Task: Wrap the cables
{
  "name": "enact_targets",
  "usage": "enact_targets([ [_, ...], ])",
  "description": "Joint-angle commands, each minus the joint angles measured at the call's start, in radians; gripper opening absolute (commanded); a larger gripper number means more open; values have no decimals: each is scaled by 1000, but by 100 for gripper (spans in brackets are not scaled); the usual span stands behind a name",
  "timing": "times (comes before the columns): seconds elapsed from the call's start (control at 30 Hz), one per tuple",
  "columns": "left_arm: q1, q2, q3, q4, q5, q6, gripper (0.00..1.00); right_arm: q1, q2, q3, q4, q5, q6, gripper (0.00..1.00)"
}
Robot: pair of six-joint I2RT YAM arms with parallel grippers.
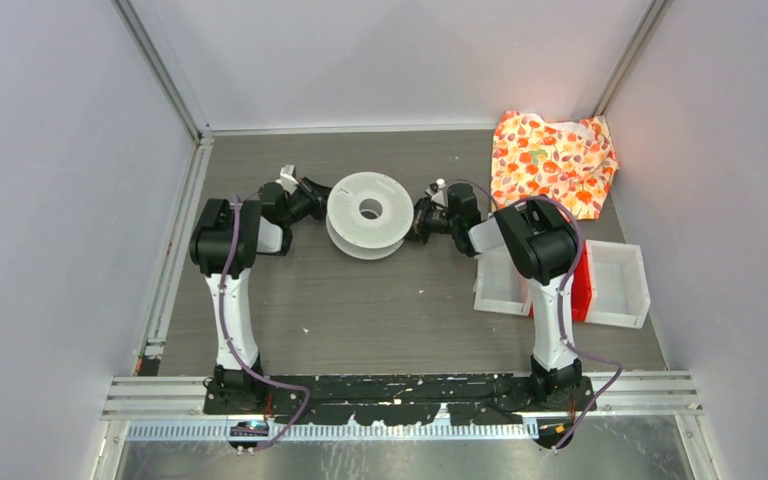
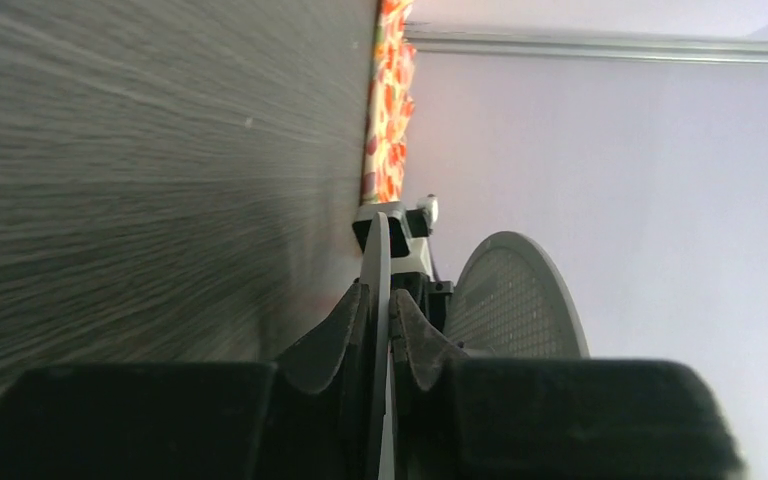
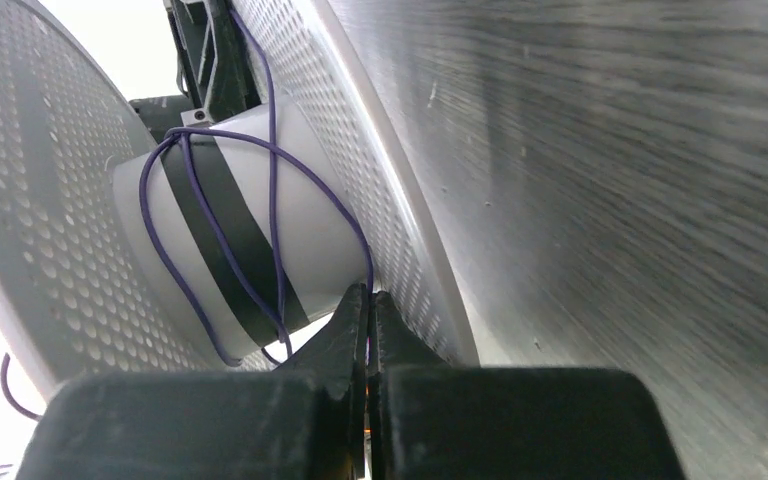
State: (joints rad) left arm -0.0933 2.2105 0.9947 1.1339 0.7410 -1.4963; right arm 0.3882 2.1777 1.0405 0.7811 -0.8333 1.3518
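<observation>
A white spool (image 1: 348, 218) is held up at the centre of the top view, above the grey worktop (image 1: 390, 310), with an arm at each side. The left end effector (image 2: 378, 305) is clamped on the thin edge of one perforated flange (the second flange shows to the right of it in the left wrist view). The right end effector (image 3: 368, 300) is closed on the thin purple cable (image 3: 272, 170). From those fingertips the cable loops loosely around the spool's white hub, crossing a black band there, left of centre in the right wrist view. A floral cloth (image 1: 550, 160) lies at upper right, with white bins (image 1: 615, 285) below it.
</observation>
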Motion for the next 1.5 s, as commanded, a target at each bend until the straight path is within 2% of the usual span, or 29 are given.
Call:
enact_targets([
  [0.0, -34, -20, 34, -58, 106, 68, 16, 26, -3, 45, -77, 75, -85, 1],
  [0.23, -34, -100, 21, -273, 93, 242, 33, 30, -29, 73, -250, 114, -204, 1],
  [0.4, -35, -145, 48, -488, 93, 367, 43, 34, -4, 84, -260, 97, -209, 1],
  [0.5, -34, -176, 50, -578, 76, 430, 48, 37, -6, 80, -268, 98, -216, 10],
  [0.7, -33, -229, 93, -808, 46, 599, 52, 37, -15, 71, -287, 114, -229, 12],
  [0.9, -31, -243, 155, -1010, 31, 734, 57, 40, -17, 72, -302, 120, -235, 24],
  [1.07, -30, -253, 169, -1072, 10, 785, 59, 43, -33, 72, -307, 126, -237, 35],
  [1.17, -29, -243, 189, -1121, 2, 816, 59, 42, -51, 69, -321, 135, -244, 36],
  [1.47, -21, -233, 205, -1128, 33, 829, 59, -5, -161, 37, -497, 202, -346, 46],
])
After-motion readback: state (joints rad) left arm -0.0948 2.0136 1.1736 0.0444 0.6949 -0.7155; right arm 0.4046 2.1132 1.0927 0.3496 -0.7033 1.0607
